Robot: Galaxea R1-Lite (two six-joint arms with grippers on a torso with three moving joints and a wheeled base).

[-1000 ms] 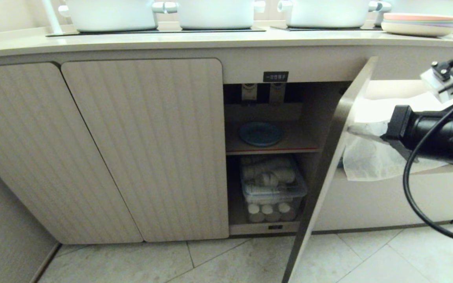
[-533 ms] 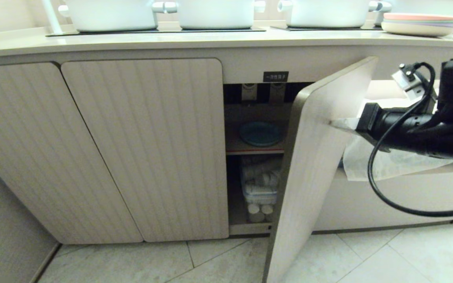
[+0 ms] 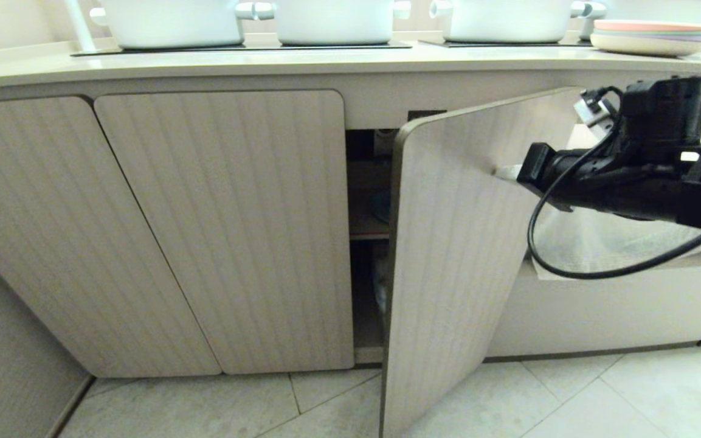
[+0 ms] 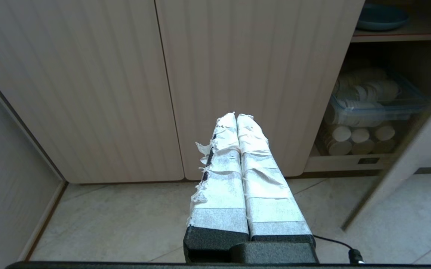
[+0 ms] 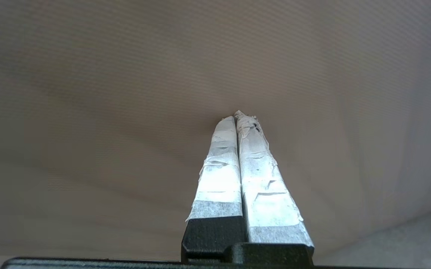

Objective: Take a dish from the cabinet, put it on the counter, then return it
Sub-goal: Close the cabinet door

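The light-blue dish (image 4: 381, 16) lies on the cabinet's inner shelf; in the head view only a sliver of the dish (image 3: 382, 207) shows past the door's edge. The cabinet (image 3: 216, 231) has its ribbed right door (image 3: 453, 243) half swung over the opening. My right gripper (image 3: 499, 172) is shut and empty, its taped tips pressed against that door's outer face, which fills the right wrist view behind the right gripper (image 5: 239, 116). My left gripper (image 4: 236, 116) is shut and empty, held low in front of the closed doors. The counter (image 3: 326, 64) runs above.
White pots (image 3: 332, 21) stand on the cooktop, and a stack of pastel plates (image 3: 651, 36) sits at the counter's right end. A clear box of white cups (image 4: 372, 108) fills the lower compartment. To the right, white cloth (image 3: 605, 243) hangs from a doorless niche. Tiled floor (image 3: 265, 407) lies below.
The cabinet door has swung from wide open to half shut, with my shut right gripper moving left against it. The door now hides most of the dish and the lower box in the head view.
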